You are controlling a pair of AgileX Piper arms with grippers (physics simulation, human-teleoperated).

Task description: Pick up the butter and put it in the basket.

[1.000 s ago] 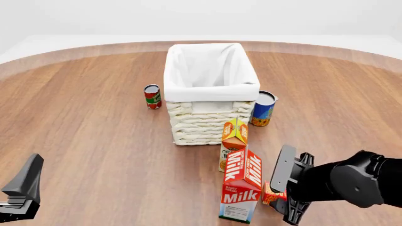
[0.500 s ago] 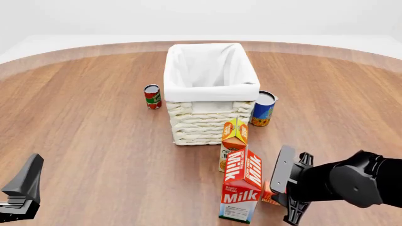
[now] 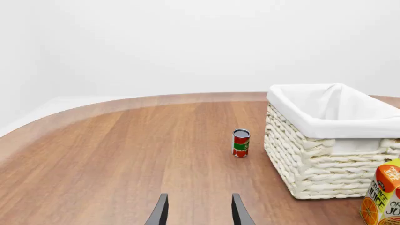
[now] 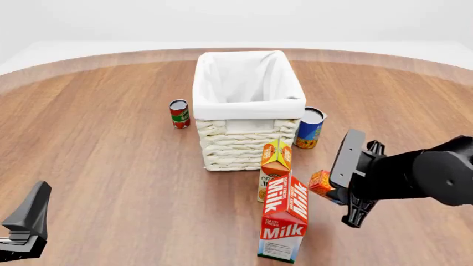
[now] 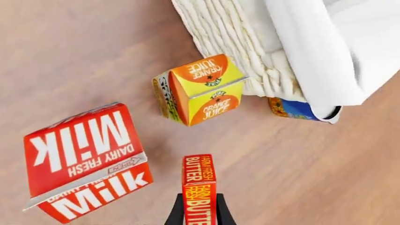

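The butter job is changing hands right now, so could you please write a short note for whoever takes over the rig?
Right claw: shut on the butter, held clear of the table beside the milk carton and orange juice carton.
Left claw: open, empty, low at the table's near left.
Basket: upright past the juice carton, with nothing visible inside.
Done: butter grasped and lifted.
Left: carry it over the cartons and rim, then release into the basket.

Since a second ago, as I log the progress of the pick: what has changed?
The right gripper, shut on the butter, has lifted it off the table from beside the milk carton and carried it up toward the basket. The left gripper, cartons, both cans and basket stayed put.
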